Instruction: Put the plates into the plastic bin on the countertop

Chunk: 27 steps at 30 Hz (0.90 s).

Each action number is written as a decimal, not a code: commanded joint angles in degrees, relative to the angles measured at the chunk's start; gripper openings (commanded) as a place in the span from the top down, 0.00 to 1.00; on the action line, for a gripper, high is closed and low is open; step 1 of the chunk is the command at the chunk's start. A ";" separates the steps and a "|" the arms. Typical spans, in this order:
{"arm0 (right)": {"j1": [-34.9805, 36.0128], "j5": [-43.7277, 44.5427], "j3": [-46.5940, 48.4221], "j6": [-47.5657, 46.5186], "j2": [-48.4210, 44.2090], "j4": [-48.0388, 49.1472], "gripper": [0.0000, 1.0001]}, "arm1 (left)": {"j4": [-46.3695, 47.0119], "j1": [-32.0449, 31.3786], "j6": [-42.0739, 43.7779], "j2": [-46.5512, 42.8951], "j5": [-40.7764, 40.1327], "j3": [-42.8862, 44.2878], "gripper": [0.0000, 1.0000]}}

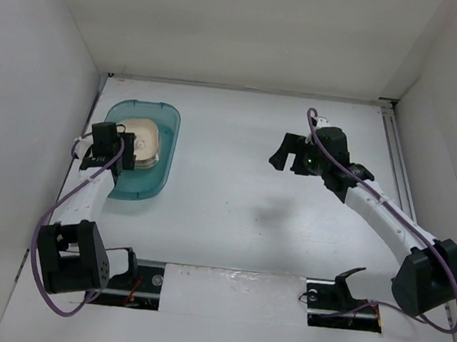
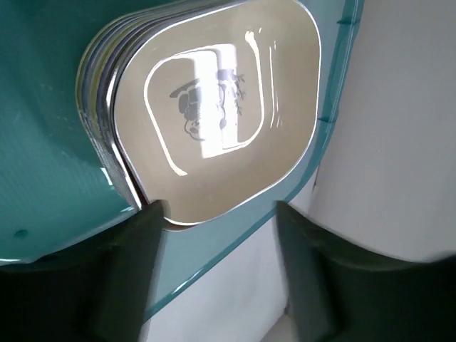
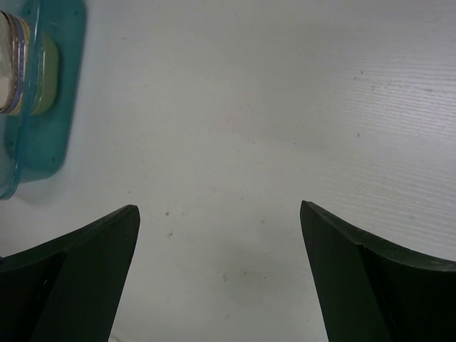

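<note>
Top plate first: a dark grey cartoon-like motif sits in its centre, half washed out by glare in the left wrist view, and any lettering in it is too blurred to read.

The left gripper point(image 1: 124, 150) is at the left side of the plastic bin point(image 1: 165, 136). Its jaws are parted, and it grips nothing. In its own camera one finger point(image 2: 139, 242) lies over the bin's inside, right by a corner of the plates point(image 2: 221, 114), and whether it touches I cannot tell. The other finger is outside the rim, over the countertop point(image 1: 236, 180).

The right gripper point(image 1: 283, 156) is well apart from the bin, right of centre. Its jaws are spread wide and it holds nothing, with bare white surface between the fingers.

The teal bin is at the far left, close to the left wall. The plates are stacked inside it, cream on top, with several edges showing below and a yellowish one visible through the wall in the right wrist view. The bin's near end shows bare floor.
</note>
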 commanded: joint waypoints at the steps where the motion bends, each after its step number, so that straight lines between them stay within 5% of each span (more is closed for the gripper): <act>1: 0.32 -0.47 1.37 -0.30 -1.86 2.34 0.00 | 0.27 -0.48 0.91 0.05 1.75 2.92 0.43; 2: 0.32 -0.47 1.37 -0.30 -1.86 1.82 0.00 | 0.25 -0.49 0.91 -0.91 1.75 2.92 0.23; 5: 0.32 -0.47 1.89 -0.30 -3.17 1.03 0.00 | -1.33 -1.01 1.87 -3.90 2.98 3.45 0.01; 10: 1.89 6.54 6.01 -2.57 -7.64 -4.67 0.00 | -4.92 -2.68 11.61 -12.69 1.93 9.07 0.01; 15: 9.17 25.94 13.75 -5.48 -12.75 -18.82 0.00 | -11.07 -2.68 33.10 -15.25 7.71 15.66 0.01; 19: 13.40 32.47 17.80 -6.79 -18.28 -25.51 0.00 | -18.63 -2.68 45.77 -21.63 8.43 18.48 0.01; 27: 14.82 34.42 17.53 -7.85 -34.35 -29.64 0.00 | -22.34 -2.68 51.70 -45.00 2.44 11.09 0.01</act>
